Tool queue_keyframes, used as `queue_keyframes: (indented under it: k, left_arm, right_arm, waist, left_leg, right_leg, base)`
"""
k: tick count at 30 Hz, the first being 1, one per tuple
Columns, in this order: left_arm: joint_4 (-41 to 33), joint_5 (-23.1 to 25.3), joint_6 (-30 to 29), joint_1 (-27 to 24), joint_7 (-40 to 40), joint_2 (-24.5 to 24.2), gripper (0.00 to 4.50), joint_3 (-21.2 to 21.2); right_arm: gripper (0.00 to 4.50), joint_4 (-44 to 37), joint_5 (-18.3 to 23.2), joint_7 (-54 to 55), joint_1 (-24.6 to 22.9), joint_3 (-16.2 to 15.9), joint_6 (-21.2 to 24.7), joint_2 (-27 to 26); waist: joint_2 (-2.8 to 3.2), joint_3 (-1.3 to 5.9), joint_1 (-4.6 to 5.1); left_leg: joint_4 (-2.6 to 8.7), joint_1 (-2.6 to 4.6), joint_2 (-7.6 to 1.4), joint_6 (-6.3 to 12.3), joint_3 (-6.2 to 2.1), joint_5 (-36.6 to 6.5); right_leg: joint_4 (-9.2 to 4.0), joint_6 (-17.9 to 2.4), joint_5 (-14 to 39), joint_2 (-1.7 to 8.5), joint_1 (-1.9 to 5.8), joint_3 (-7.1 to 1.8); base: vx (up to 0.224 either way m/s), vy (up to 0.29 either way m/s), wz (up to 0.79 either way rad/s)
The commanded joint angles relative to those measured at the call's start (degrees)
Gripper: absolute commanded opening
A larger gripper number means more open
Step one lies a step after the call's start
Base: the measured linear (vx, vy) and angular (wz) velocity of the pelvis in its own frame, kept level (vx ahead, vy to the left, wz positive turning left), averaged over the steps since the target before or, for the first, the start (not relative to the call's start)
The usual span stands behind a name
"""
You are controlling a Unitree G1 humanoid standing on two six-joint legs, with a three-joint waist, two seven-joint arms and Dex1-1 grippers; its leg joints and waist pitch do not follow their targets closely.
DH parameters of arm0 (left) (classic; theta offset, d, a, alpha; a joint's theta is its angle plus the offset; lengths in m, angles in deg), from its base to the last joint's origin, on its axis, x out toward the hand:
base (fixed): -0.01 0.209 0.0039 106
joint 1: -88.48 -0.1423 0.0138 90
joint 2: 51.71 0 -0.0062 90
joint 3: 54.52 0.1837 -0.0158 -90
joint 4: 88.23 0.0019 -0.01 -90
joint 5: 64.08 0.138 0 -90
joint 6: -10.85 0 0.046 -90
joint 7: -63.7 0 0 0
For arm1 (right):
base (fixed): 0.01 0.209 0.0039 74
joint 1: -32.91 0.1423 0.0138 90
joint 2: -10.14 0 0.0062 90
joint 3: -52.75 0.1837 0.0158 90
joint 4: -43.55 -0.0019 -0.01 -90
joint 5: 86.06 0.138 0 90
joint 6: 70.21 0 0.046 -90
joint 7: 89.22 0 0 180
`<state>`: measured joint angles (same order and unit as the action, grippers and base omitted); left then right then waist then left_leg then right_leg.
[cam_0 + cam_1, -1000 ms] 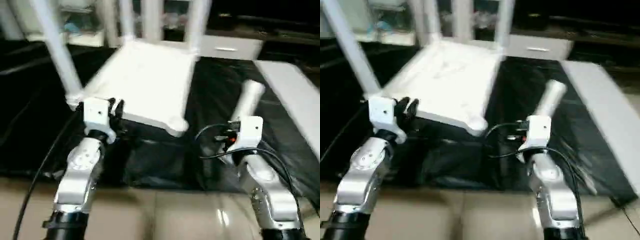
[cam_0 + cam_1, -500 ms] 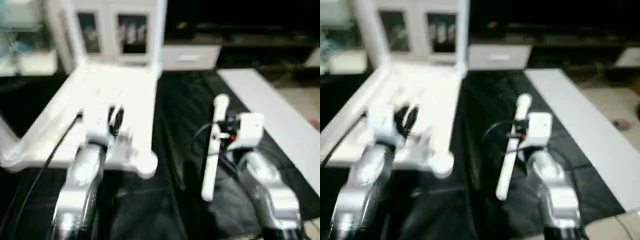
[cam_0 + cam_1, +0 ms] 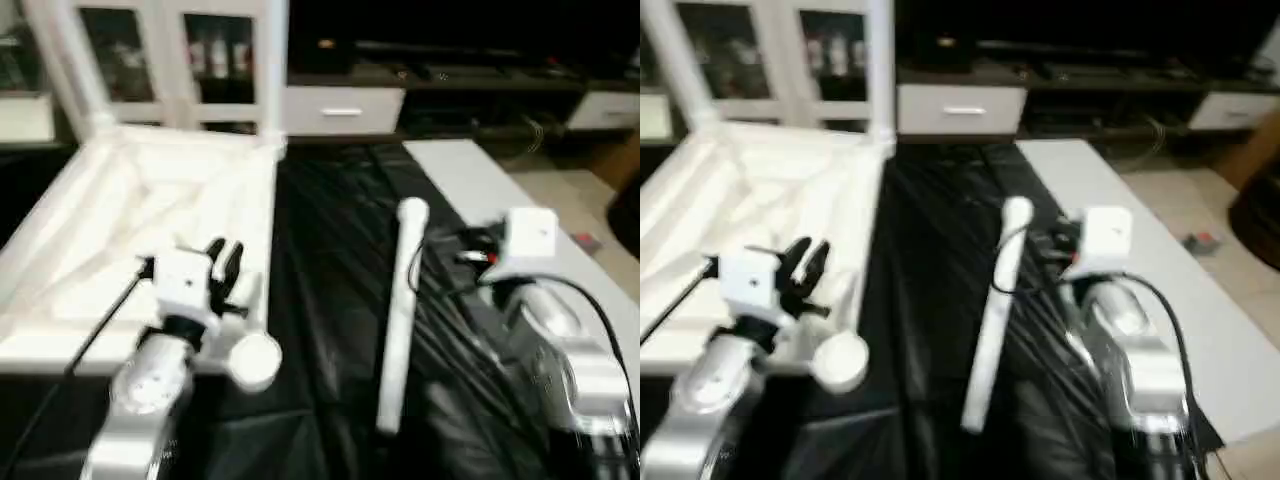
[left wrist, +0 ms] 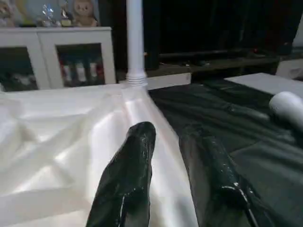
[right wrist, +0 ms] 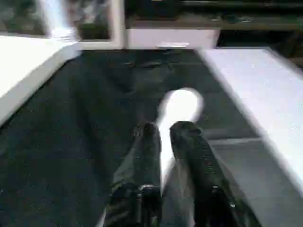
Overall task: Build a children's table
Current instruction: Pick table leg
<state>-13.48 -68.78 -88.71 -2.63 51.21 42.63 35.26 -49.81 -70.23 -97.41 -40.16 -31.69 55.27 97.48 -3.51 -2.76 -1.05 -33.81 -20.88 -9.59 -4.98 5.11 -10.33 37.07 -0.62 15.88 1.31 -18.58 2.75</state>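
- surface: black sheet (image 3: 330,300), pale floor (image 3: 1180,200) beyond.
- room: white cabinets (image 3: 150,60) and drawer unit (image 3: 345,108) behind.
- table top (image 3: 120,230): underside up, ribbed, left; two legs (image 4: 134,42) standing in far corners.
- loose leg (image 3: 398,310): lying on sheet.
- left hand (image 4: 165,142): parted, empty, over top's edge.
- right hand (image 5: 163,135): fingers empty, in the air right of loose leg.

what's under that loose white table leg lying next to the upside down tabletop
The loose leg lies on crinkled black sheeting, beside the upturned tabletop. What the sheeting itself covers cannot be seen. The right gripper's fingers are in the air just to the right of the leg.
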Motion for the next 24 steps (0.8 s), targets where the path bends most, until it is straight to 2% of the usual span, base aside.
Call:
queue_keyframes:
  k: [1,2,3,4,5,6,7,9,11,12,13,14,16,17,18,19,20,21,22,23,24]
  left_arm:
    - [-0.7,-1.5,1.0,2.8,-4.3,-2.0,1.26,1.0]
    - [-0.7,-1.7,1.0,3.1,-4.8,-2.3,1.26,1.1]
    - [-0.6,-1.8,1.0,3.4,-5.3,-2.6,1.26,1.2]
    - [-0.8,-2.6,0.3,4.1,-7.2,-3.4,1.26,1.8]
    - [-0.8,-2.8,0.1,4.2,-7.7,-3.7,1.26,2.0]
    - [-1.4,-4.1,-2.6,5.4,-12.2,-5.8,1.26,4.1]
    - [-1.8,-4.7,-4.1,5.9,-14.6,-7.0,1.26,5.3]
    - [-2.1,-5.1,-5.2,6.2,-16.0,-7.6,1.26,6.2]
    - [-2.1,-5.1,-5.2,6.2,-16.0,-7.6,1.26,6.2]
    - [-2.1,-5.1,-5.2,6.2,-16.0,-7.6,1.26,6.2]
    - [-2.1,-5.1,-5.2,6.2,-16.0,-7.6,1.26,6.2]
    - [-2.1,-5.1,-5.2,6.2,-16.0,-7.6,1.26,6.2]
    - [-2.1,-5.1,-5.2,6.2,-16.0,-7.6,1.26,6.2]
    - [-2.0,-5.2,-5.3,6.3,-16.0,-7.6,1.26,6.2]
    - [-1.3,-5.1,-6.9,6.9,-16.0,-7.2,1.26,7.1]
    - [-0.3,-4.6,-7.8,7.3,-15.6,-6.8,1.26,7.6]
    - [-0.3,-4.6,-7.8,7.3,-15.6,-6.8,1.26,7.6]
    - [1.2,-3.2,-8.0,7.7,-14.9,-6.7,1.26,8.1]
    - [1.5,-3.0,-8.1,7.8,-14.8,-6.7,1.26,8.2]
    - [1.8,-2.8,-8.3,8.0,-14.9,-7.3,1.26,8.3]
    - [1.7,-2.9,-8.4,8.1,-15.1,-7.5,1.26,8.4]
  right_arm:
    - [0.88,3.5,2.1,-2.8,2.1,-0.3,5.4,1.5]
    - [1.01,3.9,2.2,-2.9,2.5,-0.3,6.0,1.6]
    - [1.12,4.4,2.3,-3.1,2.9,-0.4,6.6,1.7]
    - [1.17,5.9,1.5,-3.7,3.8,-1.1,7.7,2.5]
    - [1.22,6.3,1.3,-3.9,4.0,-1.4,8.0,2.7]
    - [1.41,10.0,-3.6,-5.2,5.9,-5.1,8.1,6.0]
    - [1.53,12.1,-7.3,-5.4,6.8,-7.8,7.1,8.4]
    - [1.64,13.8,-11.0,-6.3,7.5,-11.0,5.9,11.8]
    - [1.64,13.8,-11.0,-6.3,7.5,-11.0,5.9,11.8]
    - [1.64,13.8,-11.0,-6.3,7.5,-11.0,5.9,11.8]
    - [1.64,13.8,-11.0,-6.3,7.5,-11.0,5.9,11.8]
    - [1.64,13.8,-11.0,-6.3,7.5,-11.0,5.9,11.8]
    - [1.64,13.8,-11.0,-6.3,7.5,-11.0,5.9,11.8]
    - [1.64,13.9,-11.1,-6.7,7.6,-11.3,5.7,12.2]
    - [1.64,13.4,-11.1,-8.6,6.6,-11.0,5.4,15.3]
    - [1.64,12.1,-10.6,-10.1,5.0,-11.0,6.1,17.5]
    - [1.64,12.1,-10.6,-10.1,5.0,-11.0,6.1,17.5]
    - [1.64,9.5,-10.2,-12.9,2.4,-13.3,8.8,20.1]
    - [1.64,9.0,-10.1,-13.5,1.9,-13.9,9.4,20.6]
    - [1.64,7.4,-10.4,-15.8,0.4,-17.6,11.6,21.5]
    - [1.64,7.0,-10.6,-16.2,0.1,-18.6,12.1,21.7]
  waist:
    - [1.25,1.52,-0.32]
    - [1.04,1.45,-0.33]
    - [1.06,1.33,-1.03]
    - [1.06,1.33,-1.03]
    - [1.37,1.38,-1.36]
    - [1.1,1.6,-1.61]
    - [1.34,1.73,-1.9]
    - [1.04,2.09,-2.27]
    - [0.92,2.11,-2.48]
    - [0.92,2.37,-2.43]
    - [1.01,2.73,-2.5]
    - [1.19,2.8,-2.58]
    - [0.99,3.11,-2.59]
    - [0.99,3.11,-2.59]
    - [1.04,3.19,-2.66]
    - [1.28,3.22,-2.88]
    - [1.19,3.19,-3.05]
    - [0.88,2.98,-3.54]
    - [0.95,2.92,-3.84]
    - [0.62,2.85,-3.82]
    - [0.76,2.78,-3.83]
  left_leg:
    - [4.34,2.32,-3.34,-2.4,-0.11,-24.6]
    - [4.34,2.15,-3.22,-2.87,0.11,-25.2]
    - [4.48,2.0,-3.29,-3.69,0.69,-25.8]
    - [4.48,2.0,-3.29,-3.69,0.69,-25.8]
    - [4.49,2.0,-3.22,-3.81,0.84,-25.7]
    - [4.56,1.67,-3.2,-3.98,1.17,-24.3]
    - [4.65,1.34,-3.19,-4.26,1.48,-22.5]
    - [4.65,0.81,-3.29,-4.03,2.04,-18.6]
    - [4.45,0.71,-3.28,-2.97,2.62,-16.8]
    - [4.38,0.21,-3.24,-2.47,2.64,-15.2]
    - [4.31,0.01,-3.31,-2.03,2.7,-12.8]
    - [4.29,0.23,-3.41,-2.05,2.77,-12.5]
    - [3.75,0.03,-3.25,-1.07,3.1,-9.1]
    - [3.75,0.03,-3.25,-1.07,3.1,-9.1]
    - [3.47,-0.07,-3.21,-0.06,3.34,-6.7]
    - [3.37,0.05,-3.33,0.23,3.37,-6.2]
    - [3.34,0.21,-3.35,0.38,3.53,-6.2]
    - [3.4,-0.03,-3.29,0.88,3.7,-6.6]
    - [3.4,0.12,-3.37,1.0,3.74,-7.3]
    - [3.58,0.08,-3.44,1.07,3.69,-8.3]
    - [3.62,0.18,-3.49,1.04,3.71,-9.6]
  right_leg:
    - [-6.1,-7.3,14.8,5.59,-0.18,-2.84]
    - [-6.32,-7.6,17.3,5.69,-0.4,-2.98]
    - [-6.63,-7.1,20.6,5.98,-1.02,-3.23]
    - [-6.63,-7.1,20.6,5.98,-1.02,-3.23]
    - [-6.69,-6.9,21.0,6.09,-1.09,-3.26]
    - [-6.6,-6.4,21.2,6.43,-1.03,-3.12]
    - [-6.36,-6.2,19.9,6.51,-1.05,-3.07]
    - [-5.9,-6.3,15.5,6.4,-0.67,-2.91]
    - [-5.8,-6.5,13.3,6.53,-0.88,-3.16]
    - [-5.61,-6.7,11.8,6.67,-0.49,-3.19]
    - [-5.29,-6.9,8.3,6.5,-0.33,-3.07]
    - [-5.19,-7.2,6.6,6.39,-0.57,-3.02]
    - [-4.6,-8.3,-0.8,6.19,-0.44,-3.1]
    - [-4.6,-8.3,-0.8,6.19,-0.44,-3.1]
    - [-4.32,-8.9,-4.6,6.08,-0.36,-3.11]
    - [-4.26,-9.0,-5.8,6.05,-0.31,-3.11]
    - [-4.41,-8.9,-6.3,5.87,-0.37,-3.13]
    - [-4.53,-8.7,-5.9,5.84,-0.22,-3.15]
    - [-4.7,-8.3,-4.8,5.86,-0.28,-3.23]
    - [-4.75,-8.1,-3.0,5.97,-0.3,-3.19]
    - [-5.01,-8.0,-0.4,6.15,-0.59,-3.25]
  base:
    - [-0.112,0.062,0.07]
    - [-0.113,0.059,0.03]
    - [-0.113,0.059,0.03]
    - [-0.08,0.055,0.02]
    - [-0.057,0.052,0.0]
    - [-0.057,0.052,0.0]
    - [-0.039,0.053,-0.04]
    - [-0.013,0.051,-0.07]
    - [0.0,0.0,0.0]
    - [0.0,0.0,0.0]
    - [0.0,0.0,0.0]
    - [0.0,0.0,0.0]
    - [0.0,0.0,0.0]
    - [0.0,0.0,0.0]
    - [0.0,0.0,0.0]
    - [0.0,0.0,0.0]
    - [0.0,0.0,0.0]
    - [0.0,0.0,0.0]
    - [0.0,0.0,0.0]
    - [0.0,0.0,0.0]
    - [0.0,0.0,0.0]
